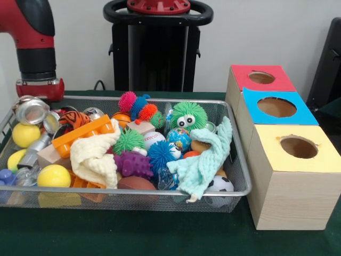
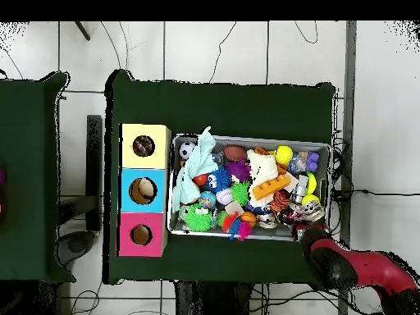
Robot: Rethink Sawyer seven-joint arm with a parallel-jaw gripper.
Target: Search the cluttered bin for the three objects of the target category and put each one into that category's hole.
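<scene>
Wire-mesh bin (image 1: pixel 234 154) heaped with toys, yellow-faced hole (image 1: pixel 299 147) beside it

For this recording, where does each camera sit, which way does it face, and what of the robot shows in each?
Front view: across the table, facing the pedestal; it looks at the bin and three boxes; the red arm comes down at upper left, pincer hidden.
Overhead view: above the table, looking straight down, robot base at the bottom; the arm reaches in from lower right.
Shared: the bin, mint-green cloth, yellow-faced box, turned half round between views.
</scene>
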